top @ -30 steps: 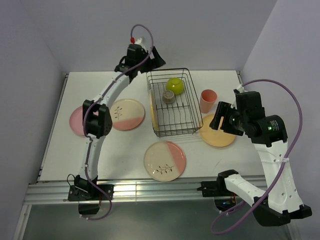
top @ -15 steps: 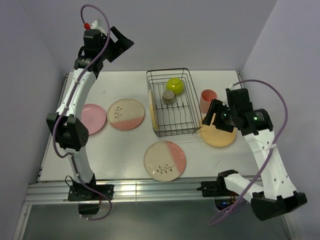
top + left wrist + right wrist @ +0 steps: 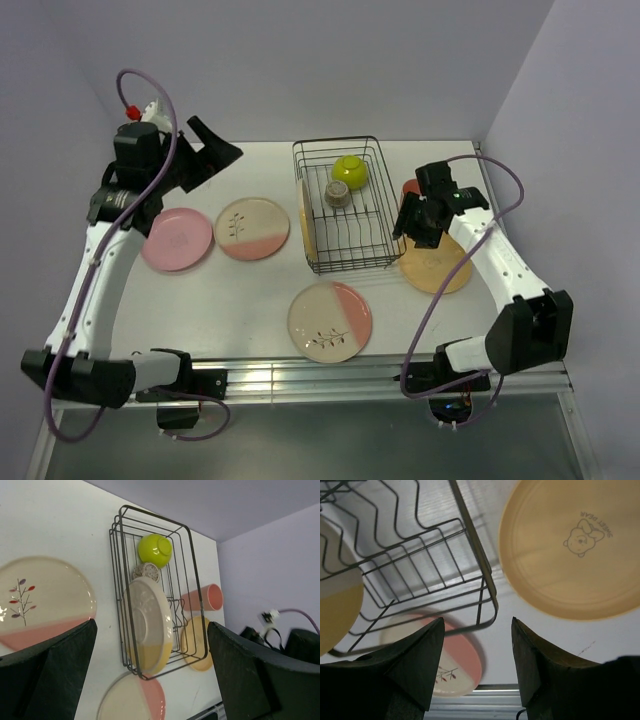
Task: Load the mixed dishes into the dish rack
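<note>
Near edge: front cream-and-pink plate (image 3: 330,320) lies flat before the rack, with bare table (image 3: 250,300) on its left for a sweep.

Right gripper (image 3: 477,624) hangs low, fingers spread and empty. It sits over the gap between the dish rack (image 3: 352,266) at its near right corner and the orange-yellow plate (image 3: 437,265). I judge this plate is the pick in hand. It lies flat, so I want one finger slid under the rim on its near or right side, away from the wire. Then pinch the lip and lift before swinging.

Tight spots: the rack wall is just beside the plate on its left. The salmon-pink tumbler (image 3: 409,190) is just beyond, half hidden by my arm and easy to knock.

In the rack, the cream-and-yellow plate (image 3: 150,625) stands on edge by the left wall, and the slots to its right look free. The grey cup (image 3: 338,194) and lime-green bowl (image 3: 350,172) take the far end.

Left side: left cream-and-pink plate (image 3: 253,229) and pink plate (image 3: 177,239) lie flat, close together.

Left gripper (image 3: 210,160) is high over the far left corner, fingers wide, holding nothing, out of my way.
</note>
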Tool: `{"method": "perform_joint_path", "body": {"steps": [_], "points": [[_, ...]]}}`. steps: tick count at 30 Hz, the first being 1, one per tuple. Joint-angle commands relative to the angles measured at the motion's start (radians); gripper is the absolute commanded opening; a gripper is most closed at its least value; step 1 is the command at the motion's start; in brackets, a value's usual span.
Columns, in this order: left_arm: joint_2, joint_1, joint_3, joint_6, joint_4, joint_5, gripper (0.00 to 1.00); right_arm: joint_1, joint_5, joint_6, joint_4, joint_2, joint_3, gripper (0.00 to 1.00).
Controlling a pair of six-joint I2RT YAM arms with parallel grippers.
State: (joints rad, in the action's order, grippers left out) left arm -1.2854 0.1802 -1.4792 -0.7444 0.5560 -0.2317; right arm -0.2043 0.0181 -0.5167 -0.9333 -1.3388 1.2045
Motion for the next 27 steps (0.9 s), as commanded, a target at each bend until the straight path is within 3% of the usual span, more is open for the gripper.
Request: {"method": "perform_joint_path", "body": {"steps": [1,8,12,18,26,27], "points": [[0.089,0.004,0.017,0.068,0.09,-0.014,0.98,0.006,-0.098,-0.012,0.079,-0.057,0.004,0.63],[0.158,0.004,-0.007,0.158,0.231,-0.001,0.98,0.005,-0.153,0.033,0.131,-0.138,-0.019,0.45],[0.164,0.004,-0.012,0.177,0.239,-0.006,0.98,-0.003,-0.153,0.038,0.137,-0.142,-0.045,0.18],[0.136,0.004,-0.004,0.165,0.205,-0.044,0.98,-0.05,-0.103,0.009,0.143,-0.092,-0.112,0.0],[0.112,0.013,-0.015,0.158,0.186,-0.058,0.98,-0.148,-0.026,-0.086,0.142,0.003,-0.155,0.0],[0.112,0.013,-0.016,0.158,0.188,-0.057,0.98,-0.149,-0.026,-0.083,0.137,0.006,-0.143,0.15]]}}
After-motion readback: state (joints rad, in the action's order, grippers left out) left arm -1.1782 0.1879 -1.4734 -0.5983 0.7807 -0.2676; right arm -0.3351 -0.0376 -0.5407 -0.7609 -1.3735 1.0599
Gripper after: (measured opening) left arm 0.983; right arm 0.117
